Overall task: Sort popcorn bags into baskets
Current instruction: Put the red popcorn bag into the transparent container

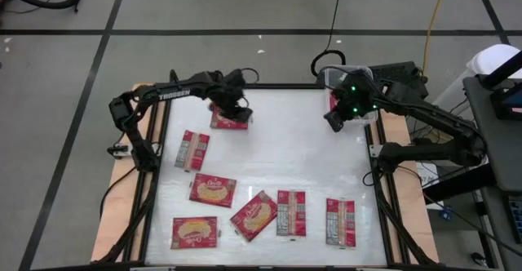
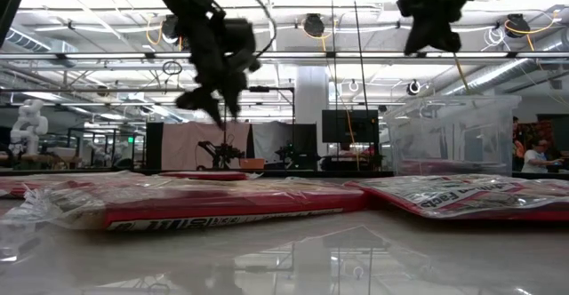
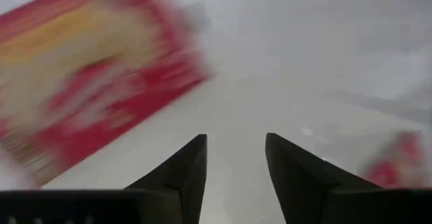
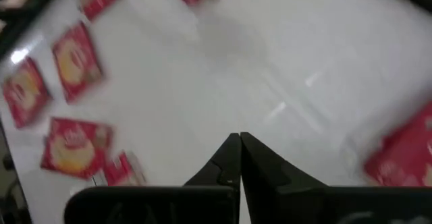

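The left tool hangs over a bag at the worktop's far side, fingers apart. The right tool, fingers together and empty, hovers by the clear basket. Six more bags lie nearer.

Basket is set at table's 1 o'clock corner; bags are spread 4–9 o'clock, one placed at 11.

Popcorn bag smeared by blur in left wrist view, clear basket mostly hidden under right arm
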### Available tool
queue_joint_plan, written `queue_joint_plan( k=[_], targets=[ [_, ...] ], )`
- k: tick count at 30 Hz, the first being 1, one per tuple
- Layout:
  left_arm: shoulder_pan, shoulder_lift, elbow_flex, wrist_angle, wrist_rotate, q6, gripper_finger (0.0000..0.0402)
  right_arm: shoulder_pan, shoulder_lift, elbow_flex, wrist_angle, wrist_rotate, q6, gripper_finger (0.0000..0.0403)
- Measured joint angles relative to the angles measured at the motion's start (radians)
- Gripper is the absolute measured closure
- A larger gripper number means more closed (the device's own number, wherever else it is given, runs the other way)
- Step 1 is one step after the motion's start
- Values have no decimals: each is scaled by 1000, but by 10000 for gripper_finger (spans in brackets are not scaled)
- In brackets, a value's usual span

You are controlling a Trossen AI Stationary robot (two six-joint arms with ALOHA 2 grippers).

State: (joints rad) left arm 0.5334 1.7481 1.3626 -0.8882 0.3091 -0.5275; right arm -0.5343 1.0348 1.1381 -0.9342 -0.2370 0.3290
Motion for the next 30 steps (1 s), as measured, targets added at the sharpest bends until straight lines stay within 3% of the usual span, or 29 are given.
queue_joint_plan(
  k=[6, 17, 23, 30],
  targets=[
    [136, 0, -45, -132, -17, 22, 205, -14, 0, 0, 141, 0, -19, 403],
    [250, 0, -122, -80, -18, 101, 105, -88, 0, 0, 305, -83, -107, 403],
    [278, 0, -165, 5, -35, 101, 96, -108, -7, 0, 303, -110, -214, 403],
    [284, 0, -277, 74, -55, 105, 120, -116, -7, 0, 302, -136, -259, 403]
  ],
)
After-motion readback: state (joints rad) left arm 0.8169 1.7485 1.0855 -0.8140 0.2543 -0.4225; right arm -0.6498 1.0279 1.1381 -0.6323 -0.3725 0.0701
